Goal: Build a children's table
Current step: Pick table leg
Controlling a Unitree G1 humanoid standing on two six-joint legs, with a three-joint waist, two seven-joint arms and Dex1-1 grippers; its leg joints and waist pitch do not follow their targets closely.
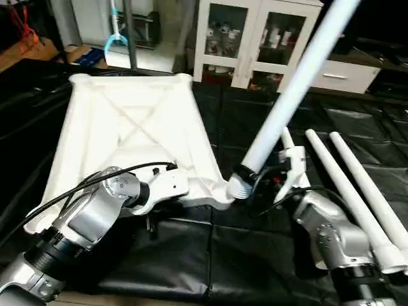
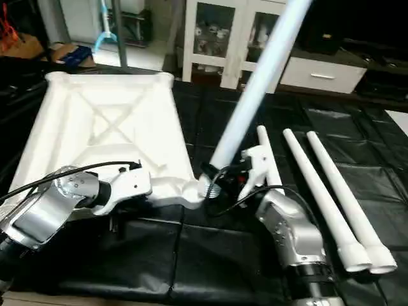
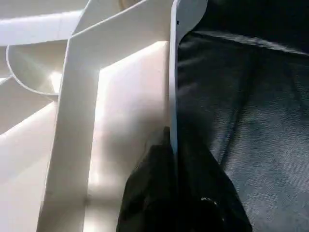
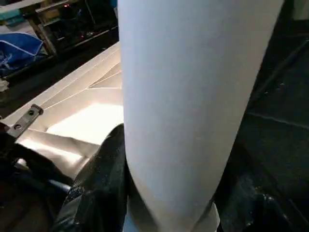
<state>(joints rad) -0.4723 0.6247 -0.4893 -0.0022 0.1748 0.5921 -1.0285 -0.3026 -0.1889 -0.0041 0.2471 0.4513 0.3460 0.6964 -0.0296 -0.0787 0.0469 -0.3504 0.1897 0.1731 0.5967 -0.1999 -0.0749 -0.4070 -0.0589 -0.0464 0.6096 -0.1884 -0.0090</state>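
Leg (image 1: 299,83) pinched in the right tool (image 1: 245,175) sits tilted at the near corner socket (image 1: 223,191), so straighten it before twisting, while the left tool (image 3: 176,193) clamps the upside-down tabletop (image 1: 127,121) rim on the desk (image 1: 268,127).

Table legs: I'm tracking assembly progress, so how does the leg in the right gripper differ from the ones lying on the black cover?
The held leg tilts steeply upward, its threaded end at the tabletop corner socket; the loose legs lie flat on the black cover. The right gripper clasps the held leg; nothing grips the loose legs. All are long, tapered white tubes.
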